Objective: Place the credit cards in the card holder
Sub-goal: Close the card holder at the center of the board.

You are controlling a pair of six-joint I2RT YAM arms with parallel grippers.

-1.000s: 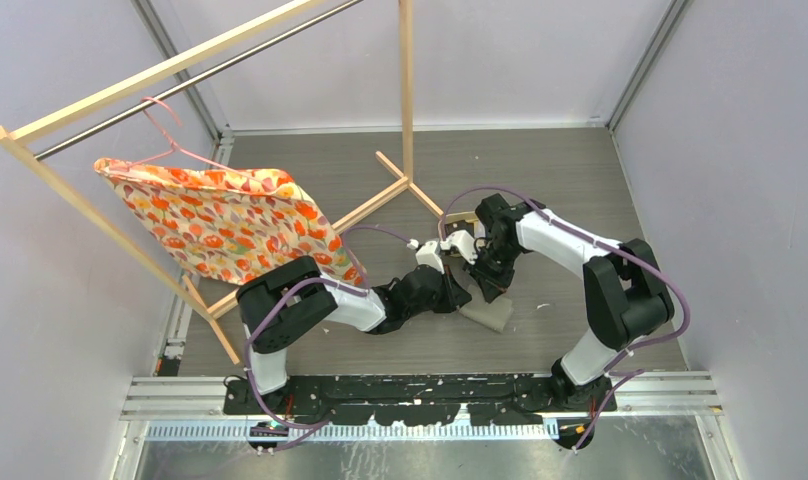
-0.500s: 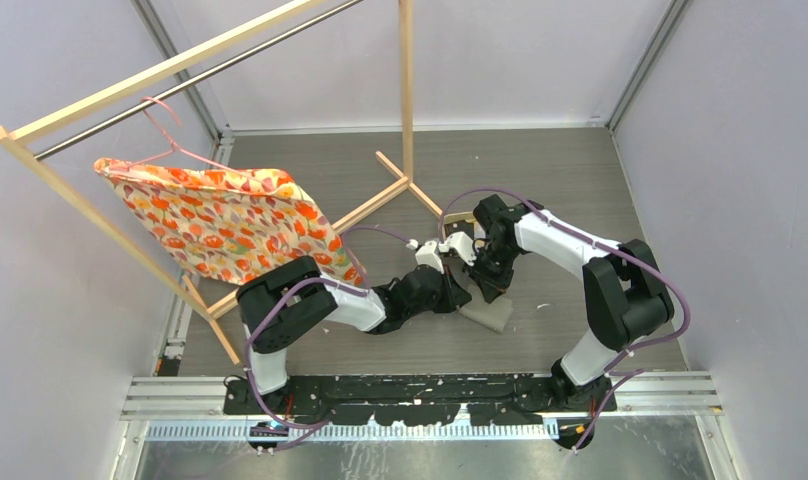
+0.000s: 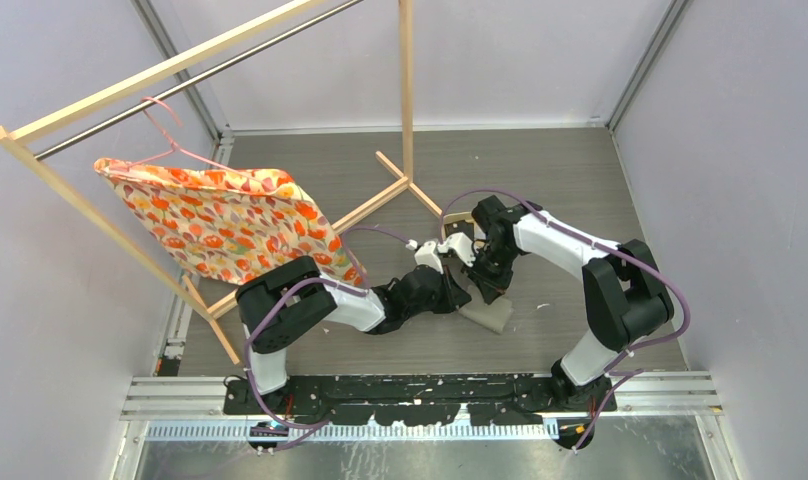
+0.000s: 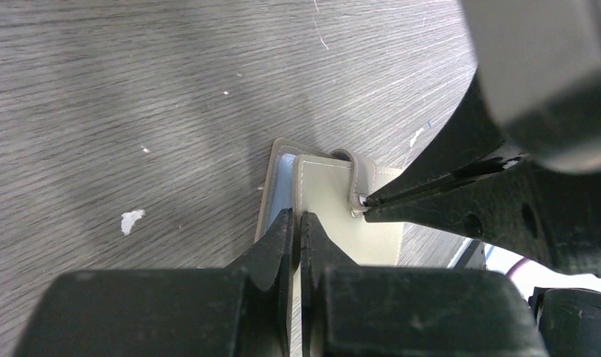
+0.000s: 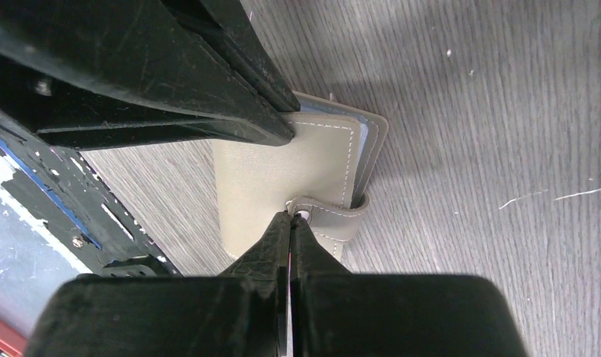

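Noted card holder [image 5: 283, 171] closed flat on table [image 5: 506, 111], braced at cover edge by left gripper [image 4: 297, 219], jaws shut, pinching the cover, probably steadying it for right gripper [image 5: 291, 219], likewise shut, tips at snap tab [image 5: 335, 216] to unfasten.

Your bench [image 3: 580, 170] is grey wood-grain. On it you have the closed card holder [image 3: 488, 314] lying near the middle, the feet of a wooden clothes rack [image 3: 408, 182] further back, and small white flecks [image 4: 132, 220] scattered nearby.
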